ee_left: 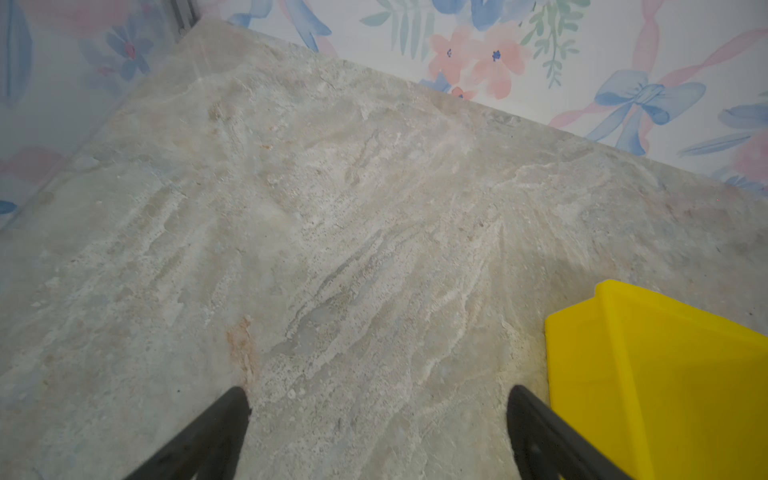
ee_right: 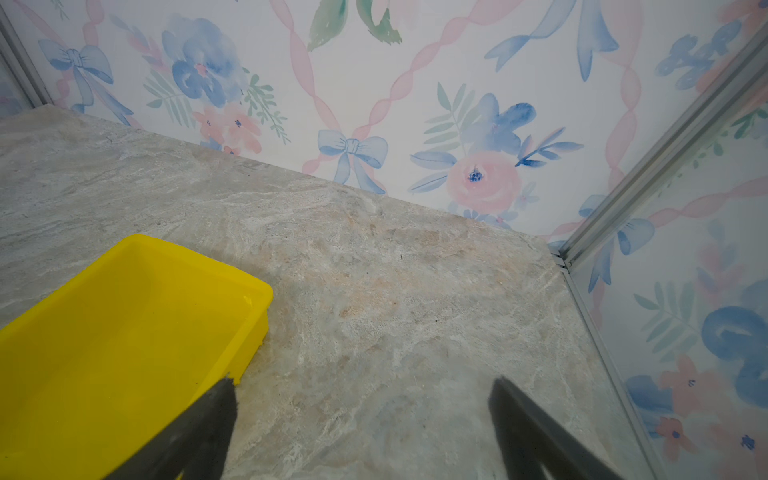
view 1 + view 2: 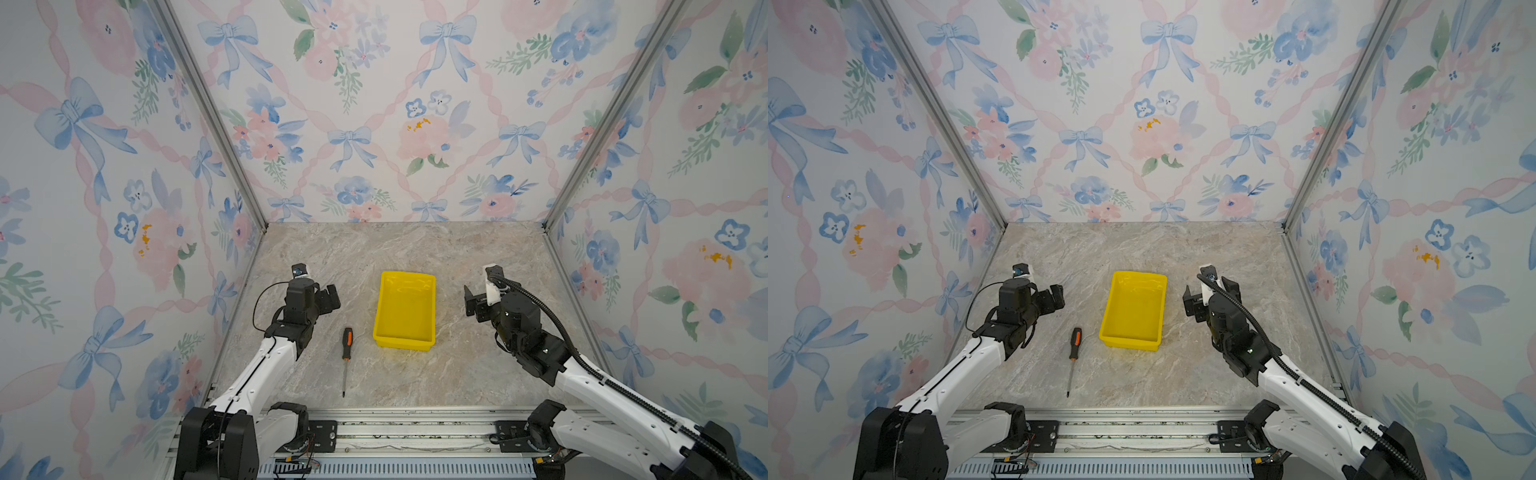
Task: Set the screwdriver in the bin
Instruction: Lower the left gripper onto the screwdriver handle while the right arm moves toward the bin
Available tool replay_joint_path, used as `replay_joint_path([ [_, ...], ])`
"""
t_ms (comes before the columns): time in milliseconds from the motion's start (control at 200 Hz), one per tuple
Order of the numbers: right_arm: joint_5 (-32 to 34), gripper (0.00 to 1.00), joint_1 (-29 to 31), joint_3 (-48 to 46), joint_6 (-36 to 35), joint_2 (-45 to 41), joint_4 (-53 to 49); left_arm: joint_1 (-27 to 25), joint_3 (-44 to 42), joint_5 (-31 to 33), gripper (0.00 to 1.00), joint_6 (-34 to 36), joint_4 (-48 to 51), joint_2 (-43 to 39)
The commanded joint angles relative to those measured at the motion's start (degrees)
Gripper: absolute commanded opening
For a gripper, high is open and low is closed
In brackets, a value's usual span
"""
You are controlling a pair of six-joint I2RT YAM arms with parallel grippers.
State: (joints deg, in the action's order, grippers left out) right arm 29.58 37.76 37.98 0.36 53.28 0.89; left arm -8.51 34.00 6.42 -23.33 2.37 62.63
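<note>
Screwdriver is lying on the tabletop left of the bin, handy for the left fingers; they and the right fingers are gaping open.

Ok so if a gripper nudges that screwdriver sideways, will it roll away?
Likely yes: the screwdriver has a rounded handle and lies flat on the smooth table. It looks rigid, not floppy. The thin shaft probably leaves it handle-heavy.
</note>
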Motion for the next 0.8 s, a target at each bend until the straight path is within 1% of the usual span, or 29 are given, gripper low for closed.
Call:
replay_joint_path([
  [0,6.16,0.97,0.65,8.40,12.82,1.39,-15.91,-1.78,1.73,-3.98,0.97,-2.50,9.07,0.24],
  [65,4.96,0.97,0.78,12.57,16.94,3.56,-23.53,-2.89,2.47,-5.34,0.97,-2.71,11.57,0.99],
  [125,2.51,0.97,1.32,14.48,18.44,4.96,-27.26,-3.74,3.42,-6.31,0.97,-3.18,14.17,1.72],
  [230,0.01,0.97,4.09,15.19,19.90,5.87,-29.95,-5.41,4.39,-6.72,0.98,-4.27,18.19,2.74],
  [375,-6.10,0.97,5.99,16.25,22.59,7.22,-33.45,-6.69,5.73,-5.42,0.97,-5.66,24.87,5.34],
  [515,-10.26,0.97,7.86,14.77,23.28,7.72,-31.58,-7.95,5.84,-5.80,0.97,-6.83,28.10,6.90],
  [675,-14.30,0.97,9.60,15.92,22.69,9.45,-30.76,-9.89,6.10,-5.89,0.97,-7.86,29.75,9.26],
  [795,-15.31,0.97,10.37,14.70,23.40,10.31,-29.18,-12.12,6.83,-5.47,0.97,-8.22,29.89,12.31],
])
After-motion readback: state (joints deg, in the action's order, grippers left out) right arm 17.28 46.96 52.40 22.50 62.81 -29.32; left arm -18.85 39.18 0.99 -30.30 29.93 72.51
